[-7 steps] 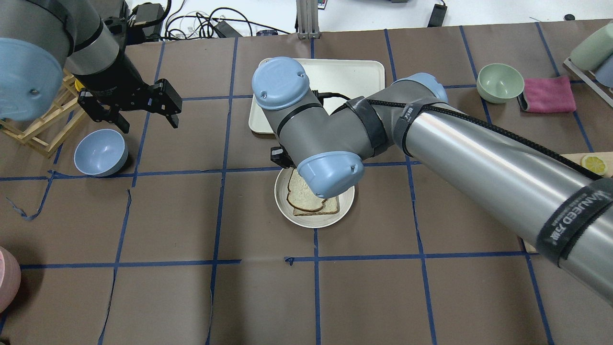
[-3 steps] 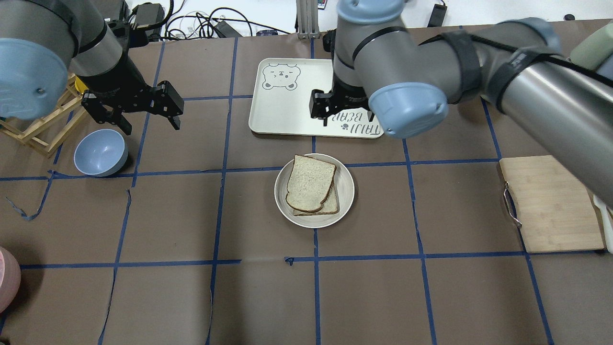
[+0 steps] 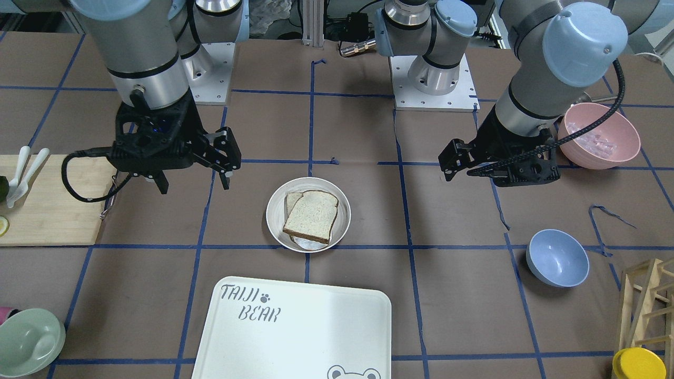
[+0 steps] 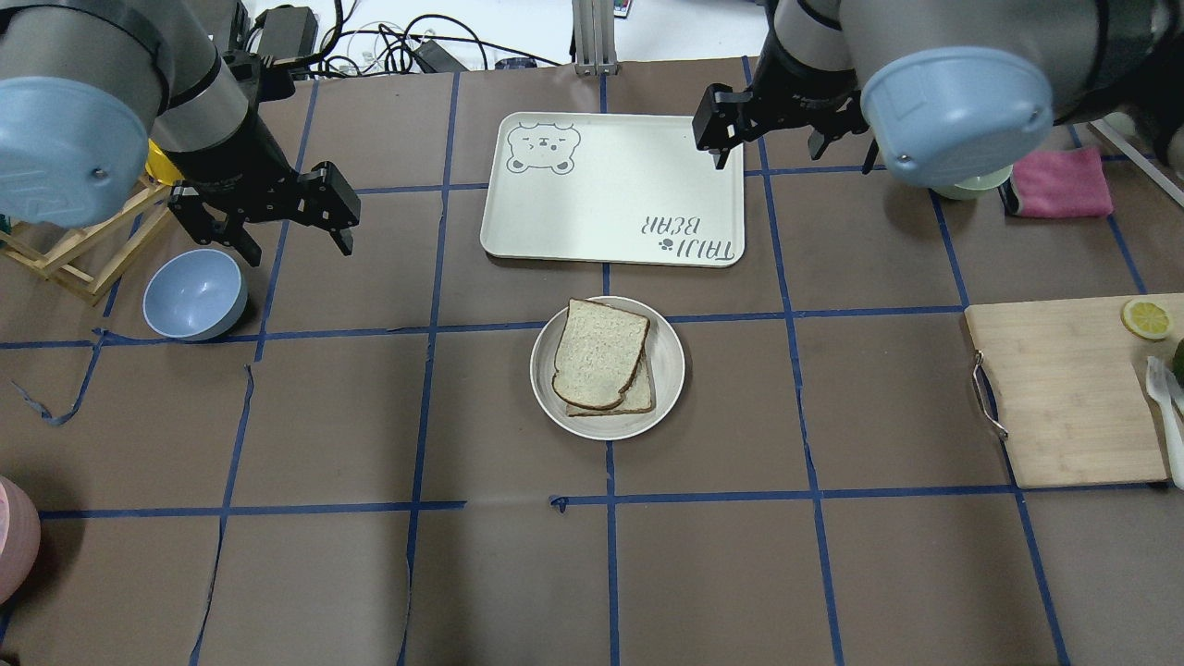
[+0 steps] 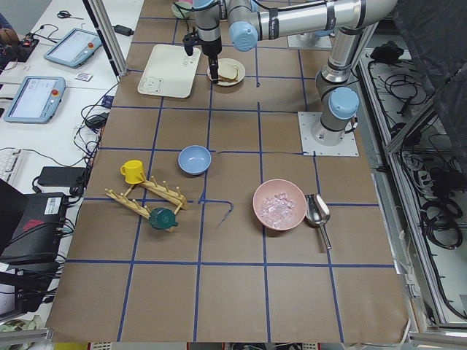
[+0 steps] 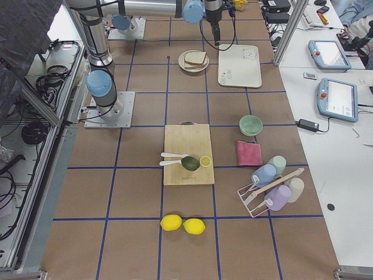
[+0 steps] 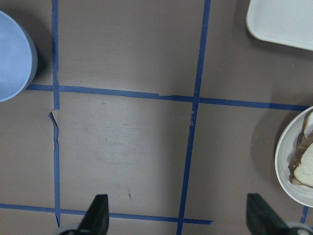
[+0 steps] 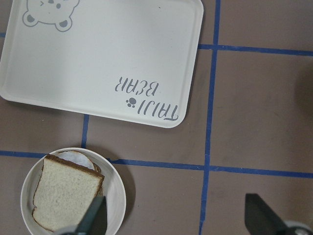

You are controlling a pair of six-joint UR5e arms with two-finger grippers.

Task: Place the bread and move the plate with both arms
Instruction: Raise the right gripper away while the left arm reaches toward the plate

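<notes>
Between both raised grippers, wheat bread (image 4: pixel 599 351) lying atop a second slice (image 4: pixel 643 396) on round cream plate (image 4: pixel 668 370), left gripper (image 4: pixel 296 245) spread wide, empty, right gripper (image 3: pixel 194 184) likewise spread, empty, near TAIJI BEAR tray (image 4: pixel 610 194).

Silver-grey left arm (image 3: pixel 518 108) and right arm (image 3: pixel 145 58) are capped in light blue at the joints (image 3: pixel 584 42); left gripper (image 4: pixel 296 248) and right gripper (image 3: pixel 195 184) are finished black, with black cables (image 3: pixel 64 176).

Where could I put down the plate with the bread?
The white tray near the plate is bare. So is the brown table between the plate and the blue bowl. The cutting board's corner is crowded: lemon slice, spoons.
</notes>
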